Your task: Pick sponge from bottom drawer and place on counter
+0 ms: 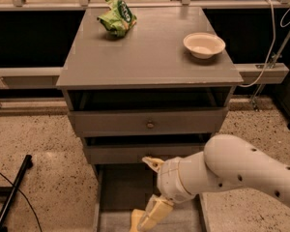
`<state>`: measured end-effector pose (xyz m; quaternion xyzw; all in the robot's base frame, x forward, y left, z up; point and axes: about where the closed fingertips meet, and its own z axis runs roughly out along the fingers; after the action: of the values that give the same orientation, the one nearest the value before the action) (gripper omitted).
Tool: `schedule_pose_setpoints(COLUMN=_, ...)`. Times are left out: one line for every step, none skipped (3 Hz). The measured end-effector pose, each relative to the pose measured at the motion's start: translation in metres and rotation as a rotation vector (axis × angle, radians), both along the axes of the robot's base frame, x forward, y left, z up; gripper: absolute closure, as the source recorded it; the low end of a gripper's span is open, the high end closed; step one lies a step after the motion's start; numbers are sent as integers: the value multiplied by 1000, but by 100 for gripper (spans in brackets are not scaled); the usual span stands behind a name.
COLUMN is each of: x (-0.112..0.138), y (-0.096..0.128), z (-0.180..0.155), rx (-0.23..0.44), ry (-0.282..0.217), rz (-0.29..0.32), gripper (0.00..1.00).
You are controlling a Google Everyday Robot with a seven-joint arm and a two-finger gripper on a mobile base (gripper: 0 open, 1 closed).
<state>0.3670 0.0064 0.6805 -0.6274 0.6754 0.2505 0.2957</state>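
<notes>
Figure: reach into the bottom drawer (pixel 117 190), which is pulled out under the two upper drawers, the top one (pixel 183 123) showing its small round knob. The gripper (pixel 145 192) hangs low inside the drawer at the end of the white arm (pixel 241 173). I read it as spread wide, with one tan finger near the front of the drawer above and the other angled down toward the floor. The sponge (pixel 134 218) lies on the drawer floor at the very bottom edge of the view, with the lower finger touching or just beside it; I cannot tell which. It is not held. From my station the main hazard is that only one finger seems to be alongside the foam. Closing from this pose could nudge the block aside or catch a single corner, and soft foam pinched at a corner is likely to twist free on the lift. A second hazard is visibility: the sponge is cut off by the frame, so I would be judging contact nearly blind. A third is clearance, since the wrist sits close under the drawer above and a straight rise could strike its front. The counter (pixel 150 57) holds a green snack bag (pixel 117 17) at the back left and a white bowl (pixel 204 45) on the right, so a careless release could bump either one.
</notes>
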Motion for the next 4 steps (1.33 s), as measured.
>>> schedule_pose_setpoints(x=65, y=-34, z=-13, rx=30, ry=-110, rz=-95, gripper=0)
schedule_pose_setpoints(x=125, y=-56, z=-51, rx=81, ry=-233, rz=-95, gripper=0)
schedule_pose_setpoints(x=137, y=-82, z=-112, rx=145, ry=-214, rz=-40, gripper=0)
schedule_pose_setpoints(x=127, y=-79, z=-155, rx=214, ry=-139, rz=-18, gripper=0)
